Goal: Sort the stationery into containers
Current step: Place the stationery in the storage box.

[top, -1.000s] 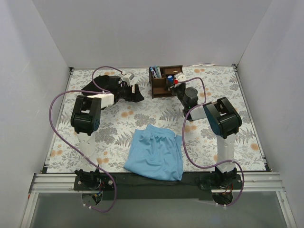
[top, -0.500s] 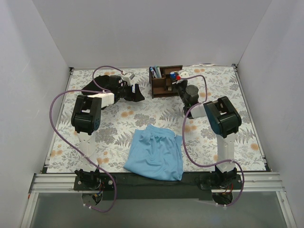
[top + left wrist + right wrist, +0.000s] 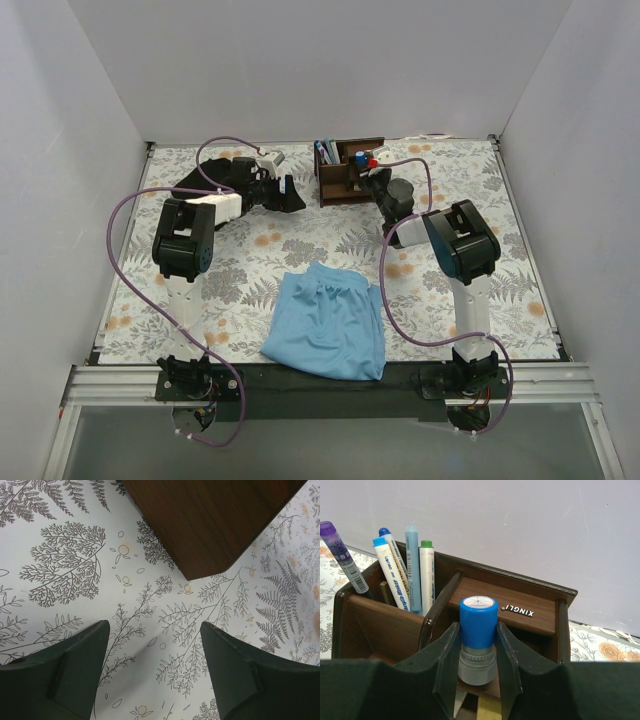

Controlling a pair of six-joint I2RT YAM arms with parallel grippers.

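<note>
Top external shows us a light blue cloth [image 3: 328, 322] crumpled by the middle of the near edge; farther back, a black cloth [image 3: 190, 182] lies toward the far left corner, and the wooden organizer [image 3: 340, 185] stands at the middle of the far edge; the left gripper [image 3: 154, 630] hangs just left of it, jaws spread wide over the floral bench [image 3: 65, 555], nothing between them; in the right wrist view we see the right gripper [image 3: 478, 630] clamped on the blue-capped cylinder [image 3: 477, 611], upright above the organizer's right part, beside the divider; five pens [image 3: 412, 575] stand in its left slot.
</note>
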